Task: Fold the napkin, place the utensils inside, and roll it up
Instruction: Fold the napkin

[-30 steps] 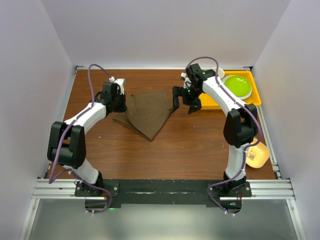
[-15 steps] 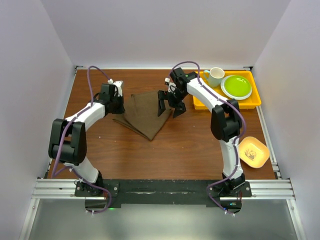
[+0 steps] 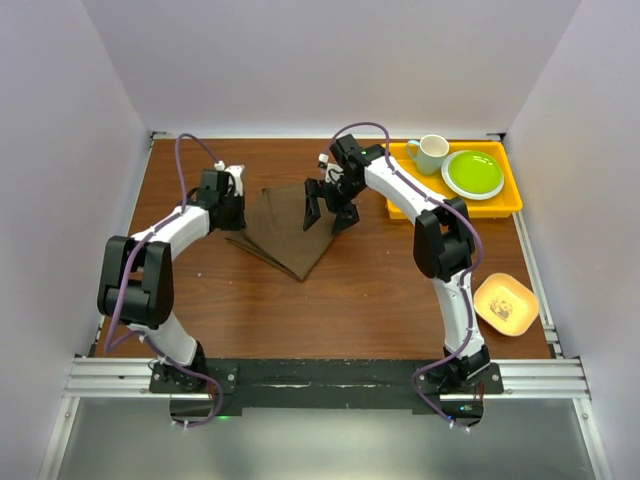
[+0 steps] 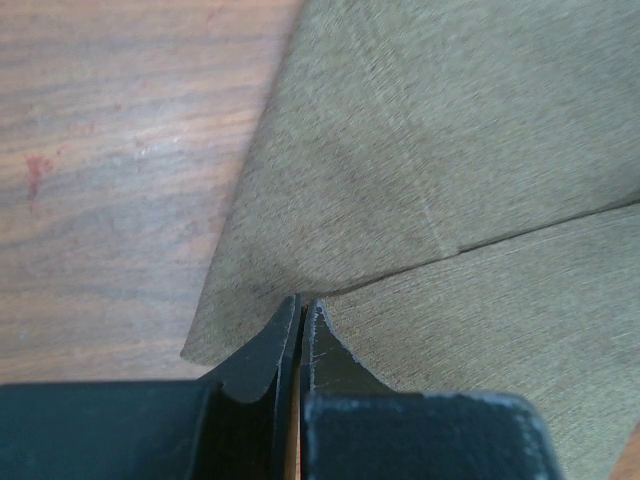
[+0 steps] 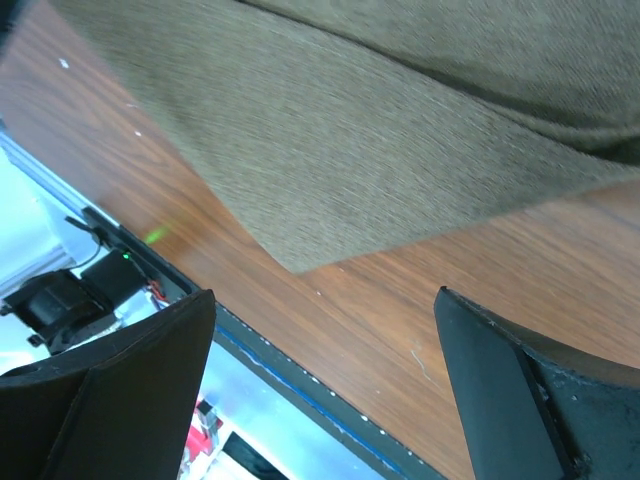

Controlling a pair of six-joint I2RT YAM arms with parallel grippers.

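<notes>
From above, the napkin [image 3: 285,232] is lying on the table [image 3: 350,290], with both arms bending inward toward it. Left wrist — the left end effector [image 4: 301,308] is pinching the napkin's edge. Right wrist — the right end effector [image 5: 322,298] is hovering by its corner, fingers spread apart.

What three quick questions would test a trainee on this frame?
1. True or false: the left pincer is shut on the dark brown soft cloth napkin.
2. The lime-green round plate rests on: A) the yellow plastic tray; B) the napkin; C) a wire basket.
3. Fill in: the right pincer hangs over the napkin's edge with its jaws ____.

Key: 1 true; 2 A; 3 open.
</notes>
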